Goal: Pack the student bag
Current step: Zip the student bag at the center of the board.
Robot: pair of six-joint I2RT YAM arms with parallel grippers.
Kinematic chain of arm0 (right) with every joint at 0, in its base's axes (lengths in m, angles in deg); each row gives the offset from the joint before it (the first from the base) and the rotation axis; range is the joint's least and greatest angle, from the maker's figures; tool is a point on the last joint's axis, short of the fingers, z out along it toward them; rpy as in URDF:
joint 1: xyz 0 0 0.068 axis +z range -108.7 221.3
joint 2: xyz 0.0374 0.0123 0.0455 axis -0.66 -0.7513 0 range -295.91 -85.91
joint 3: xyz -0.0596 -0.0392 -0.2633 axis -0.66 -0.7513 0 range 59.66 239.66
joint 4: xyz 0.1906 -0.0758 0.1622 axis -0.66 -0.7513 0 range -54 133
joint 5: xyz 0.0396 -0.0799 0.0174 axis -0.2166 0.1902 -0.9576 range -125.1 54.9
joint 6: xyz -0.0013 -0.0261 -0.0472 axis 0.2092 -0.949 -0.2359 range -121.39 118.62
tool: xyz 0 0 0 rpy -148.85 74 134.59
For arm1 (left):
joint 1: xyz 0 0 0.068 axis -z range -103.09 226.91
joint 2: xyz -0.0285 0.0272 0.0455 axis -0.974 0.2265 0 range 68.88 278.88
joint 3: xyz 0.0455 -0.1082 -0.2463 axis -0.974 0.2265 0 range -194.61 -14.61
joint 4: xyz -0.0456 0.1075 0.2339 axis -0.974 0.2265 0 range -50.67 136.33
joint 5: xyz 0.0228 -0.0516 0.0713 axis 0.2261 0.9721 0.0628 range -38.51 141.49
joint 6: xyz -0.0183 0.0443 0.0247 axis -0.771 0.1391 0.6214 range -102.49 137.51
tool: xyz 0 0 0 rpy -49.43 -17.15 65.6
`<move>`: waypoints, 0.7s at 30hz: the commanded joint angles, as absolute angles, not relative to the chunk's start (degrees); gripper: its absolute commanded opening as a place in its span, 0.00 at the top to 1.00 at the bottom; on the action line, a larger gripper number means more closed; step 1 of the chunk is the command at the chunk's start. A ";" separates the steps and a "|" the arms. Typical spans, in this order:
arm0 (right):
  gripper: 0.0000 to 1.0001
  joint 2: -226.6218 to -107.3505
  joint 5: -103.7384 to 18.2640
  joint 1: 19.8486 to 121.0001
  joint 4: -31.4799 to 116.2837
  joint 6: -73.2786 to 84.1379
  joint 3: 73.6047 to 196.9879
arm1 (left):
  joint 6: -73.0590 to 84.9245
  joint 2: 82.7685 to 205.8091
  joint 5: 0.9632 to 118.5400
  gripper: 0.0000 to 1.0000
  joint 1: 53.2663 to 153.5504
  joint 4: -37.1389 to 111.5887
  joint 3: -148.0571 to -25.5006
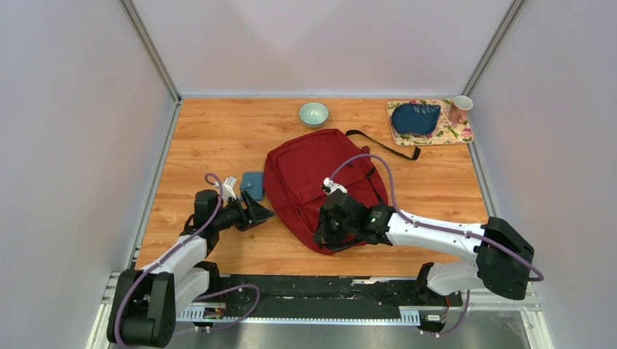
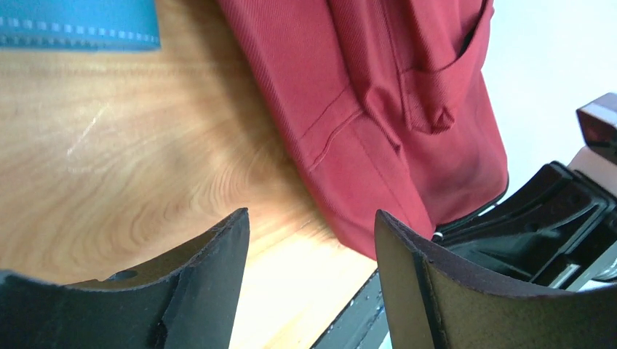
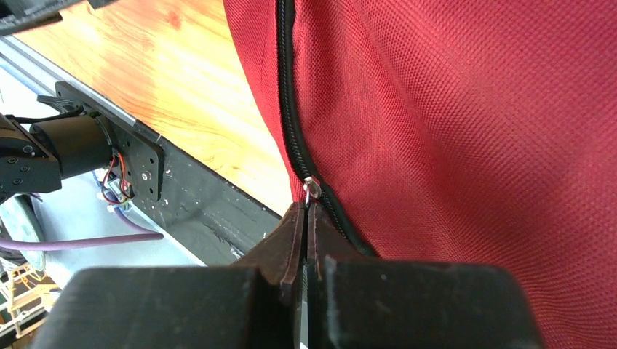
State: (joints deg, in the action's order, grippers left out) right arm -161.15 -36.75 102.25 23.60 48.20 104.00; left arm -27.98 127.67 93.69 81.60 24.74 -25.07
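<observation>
- The bag (image 1: 320,182) lies flat in the middle of the bench (image 1: 211,131), with its zippered part toward the near edge and one black strap going out toward the far right corner.
- Its zipper (image 3: 287,109) looks shut along the part that I can see, so the inside of the bag is not visible and I cannot tell if something is already in it.
- The right fingers (image 3: 304,229) are pressed together on the small metal zipper pull (image 3: 311,190), at the near edge of the bag.
- The left fingers (image 1: 256,213) stand wide apart and hold nothing. They hang over bare bench just beside the left side of the bag.
- A blue book (image 1: 252,185) lies on the bench, just beside the left side of the bag, not packed.
- My judgement: the task is at an early step. The bag must be opened first, then the book can go in and the zipper be shut.
- At the far edge stands a bowl (image 1: 313,113), and it looks empty.
- In the far right corner a floral mat (image 1: 451,134) carries a blue pouch (image 1: 415,118) and a mug (image 1: 459,109).
</observation>
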 commanded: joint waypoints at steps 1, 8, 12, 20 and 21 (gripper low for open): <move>1.00 -161.31 -37.55 102.29 27.00 46.60 105.63 | -26.96 121.80 91.57 0.27 82.45 29.92 -23.40; 1.00 -159.47 -35.45 102.21 28.67 45.46 108.08 | -23.01 119.77 89.02 0.26 82.71 38.27 -28.23; 1.00 -160.43 -35.18 102.03 29.02 44.67 112.03 | -24.50 119.86 88.15 0.24 83.06 37.48 -31.30; 1.00 -163.69 -31.67 101.59 32.45 45.99 116.00 | -24.41 119.60 82.17 0.24 83.15 48.82 -38.34; 1.00 -164.04 -31.76 101.42 32.28 45.99 116.87 | -24.50 119.33 81.64 0.24 83.15 48.91 -38.60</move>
